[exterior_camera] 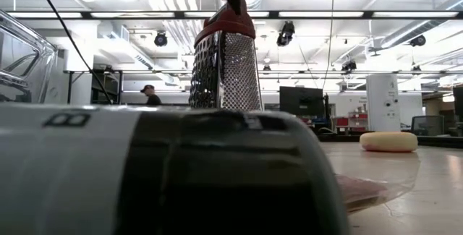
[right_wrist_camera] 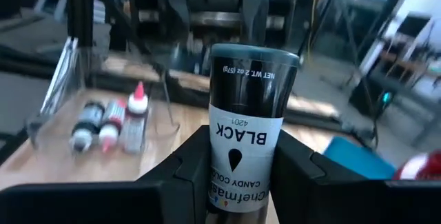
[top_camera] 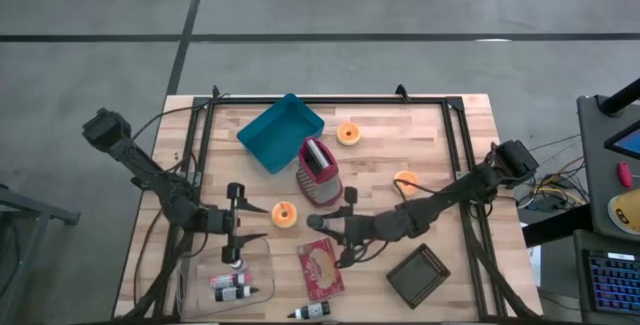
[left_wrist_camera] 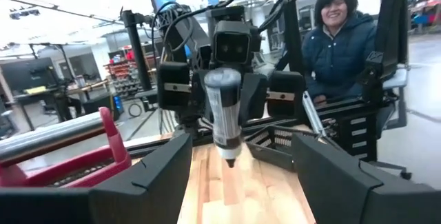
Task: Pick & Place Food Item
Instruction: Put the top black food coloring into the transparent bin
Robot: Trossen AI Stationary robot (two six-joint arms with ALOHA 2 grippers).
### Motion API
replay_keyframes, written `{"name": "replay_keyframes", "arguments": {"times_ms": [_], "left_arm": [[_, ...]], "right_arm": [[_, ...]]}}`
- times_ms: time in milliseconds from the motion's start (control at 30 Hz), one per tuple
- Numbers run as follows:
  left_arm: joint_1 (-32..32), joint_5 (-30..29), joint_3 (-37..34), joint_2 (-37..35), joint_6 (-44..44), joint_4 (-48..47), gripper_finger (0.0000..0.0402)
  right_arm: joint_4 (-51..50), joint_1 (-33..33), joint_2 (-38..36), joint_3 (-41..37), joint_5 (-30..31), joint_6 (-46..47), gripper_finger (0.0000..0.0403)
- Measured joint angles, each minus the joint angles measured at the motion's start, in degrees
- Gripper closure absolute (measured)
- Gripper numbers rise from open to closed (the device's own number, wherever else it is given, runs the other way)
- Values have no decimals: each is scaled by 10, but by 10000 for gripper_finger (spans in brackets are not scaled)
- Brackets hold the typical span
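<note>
Your right gripper (right_wrist_camera: pixel 238 176) clamps the black candy colour bottle (right_wrist_camera: pixel 247 131), long axis near upright, tip down. Your left gripper (top_camera: pixel 250 222), jaws wide and empty, stands nearer the clear tray.

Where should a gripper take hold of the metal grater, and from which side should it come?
I would grip the red handle on top of the grater, coming straight down from above: it stands upright, the handle is narrow, and its metal walls are wide.

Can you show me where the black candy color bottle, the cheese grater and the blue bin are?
black candy color bottle (right_wrist_camera: pixel 246 141): right wrist view, its white label.
cheese grater (top_camera: pixel 318 177): high view, its metal side.
blue bin (top_camera: pixel 280 131): high view, its floor.
</note>
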Motion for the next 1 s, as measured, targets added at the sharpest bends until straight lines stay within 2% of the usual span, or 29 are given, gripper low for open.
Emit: {"name": "replay_keyframes", "arguments": {"times_ms": [133,300,533,767,1000], "left_arm": [[29,41,0,7,-16,13,149],[76,118,0,26,-27,47,149],[123,161,27,61,-44,52,149],[148,184,76,110,-38,49,149],[165,212,95,144,-56,47,149]], "right_arm": [[48,-9,14,-2,-36,-20,300],[70,-17,34,-1,-42,-30,300],[87,-20,41,2,-53,-39,300],[97,-26,41,2,-57,-43,300],[100,-26,41,2,-59,-44,300]]}}
